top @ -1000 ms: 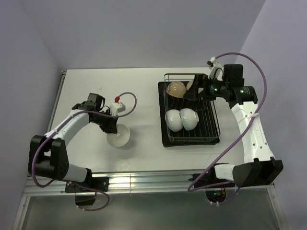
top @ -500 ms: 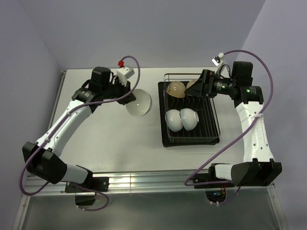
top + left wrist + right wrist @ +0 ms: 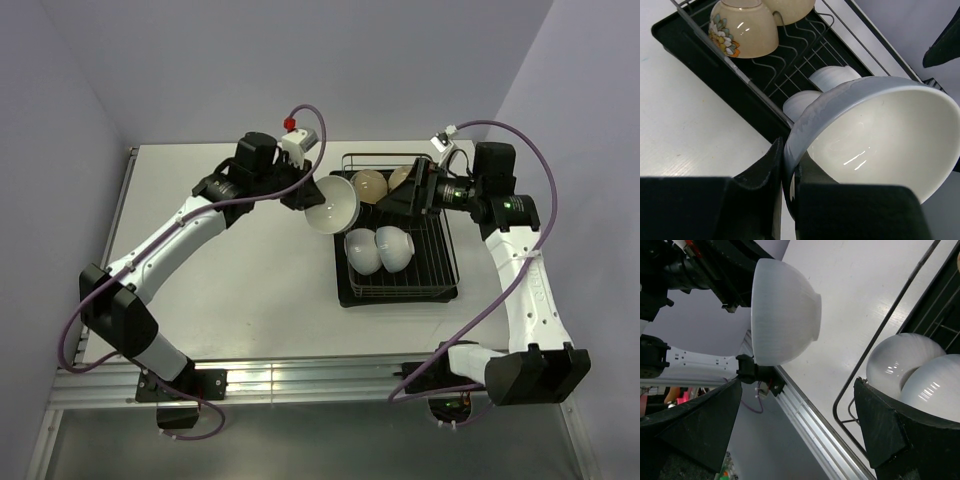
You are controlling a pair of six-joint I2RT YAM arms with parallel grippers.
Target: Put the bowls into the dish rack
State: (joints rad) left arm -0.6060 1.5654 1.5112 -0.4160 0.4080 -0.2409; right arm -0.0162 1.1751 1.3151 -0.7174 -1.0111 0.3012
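My left gripper (image 3: 303,196) is shut on the rim of a white bowl (image 3: 332,205), held tilted in the air over the dish rack's (image 3: 446,272) left edge. The left wrist view shows the fingers (image 3: 760,172) pinching that bowl (image 3: 880,135). It also shows in the right wrist view (image 3: 782,310). Two tan bowls (image 3: 368,184) (image 3: 402,177) stand at the rack's back, one with a flower pattern (image 3: 742,27). Two white bowls (image 3: 362,250) (image 3: 393,248) lie upside down in the rack's front part. My right gripper (image 3: 397,200) is open and empty above the rack's back part.
The white table (image 3: 230,290) extends left and in front of the rack. An aluminium rail (image 3: 300,380) runs along the near edge. Purple walls close in the back and sides. The rack's front part holds the two white bowls.
My left arm has lifted the white bowl off the table at the left and carried it right and back to the rack's left edge. My right gripper has shifted slightly left.
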